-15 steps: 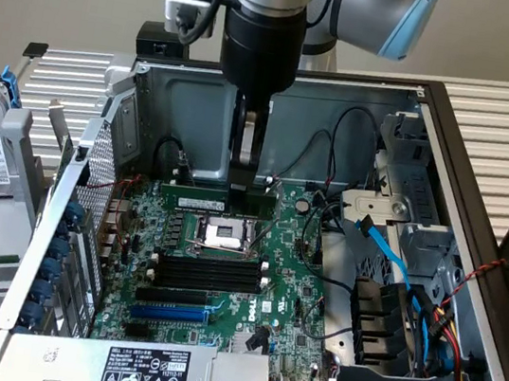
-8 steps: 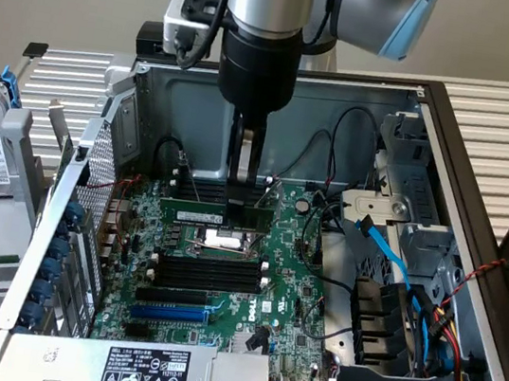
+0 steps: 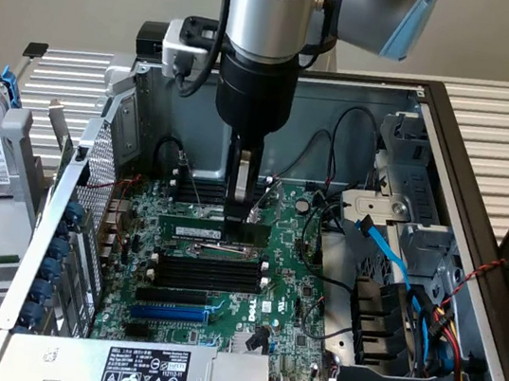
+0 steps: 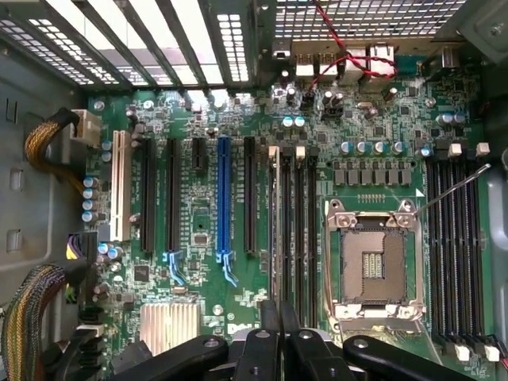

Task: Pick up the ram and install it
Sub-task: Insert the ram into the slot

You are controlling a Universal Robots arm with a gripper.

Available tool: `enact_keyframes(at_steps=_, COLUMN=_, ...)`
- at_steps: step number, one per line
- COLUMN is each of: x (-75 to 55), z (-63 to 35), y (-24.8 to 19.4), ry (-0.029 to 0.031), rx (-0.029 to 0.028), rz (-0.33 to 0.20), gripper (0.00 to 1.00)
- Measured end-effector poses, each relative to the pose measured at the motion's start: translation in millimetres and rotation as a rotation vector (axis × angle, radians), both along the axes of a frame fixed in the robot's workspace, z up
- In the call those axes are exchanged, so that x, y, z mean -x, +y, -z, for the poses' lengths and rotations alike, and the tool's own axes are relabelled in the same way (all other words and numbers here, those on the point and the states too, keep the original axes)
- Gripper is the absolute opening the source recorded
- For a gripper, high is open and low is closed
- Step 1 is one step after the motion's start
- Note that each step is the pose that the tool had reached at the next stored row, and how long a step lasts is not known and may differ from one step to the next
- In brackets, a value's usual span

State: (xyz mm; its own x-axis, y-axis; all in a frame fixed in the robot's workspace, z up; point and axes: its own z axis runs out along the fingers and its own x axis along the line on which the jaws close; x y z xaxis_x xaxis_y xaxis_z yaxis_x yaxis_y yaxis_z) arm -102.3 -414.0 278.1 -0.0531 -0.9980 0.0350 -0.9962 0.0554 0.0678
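On the slatted bench (image 3: 505, 118) the open computer case (image 3: 372, 108) lay flat, and I noted the gripper (image 3: 240, 209) clamped on the ram (image 3: 202, 232), standing on edge just beyond the bare memory slots (image 3: 199, 271), where, I judged, the off-centre grip could seat one end only.

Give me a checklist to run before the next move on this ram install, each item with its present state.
1. Gripper closed on the ram: ok, the fingers pinch its top edge.
2. Ram lined up with the black memory slots: ok, it runs parallel to them.
3. Ram fully seated in its slot: cannot tell.
4. Latches at the slot ends open: cannot tell.
5. Blue cable away from the ram: ok, it lies well toward the exterior view's right.
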Motion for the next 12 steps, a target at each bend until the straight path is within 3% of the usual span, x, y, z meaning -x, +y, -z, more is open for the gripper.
enact_keyframes(at_steps=12, x=-0.1, z=21.9, y=-2.5, ry=-0.0001, rx=-0.0001, rz=0.0, gripper=0.12)
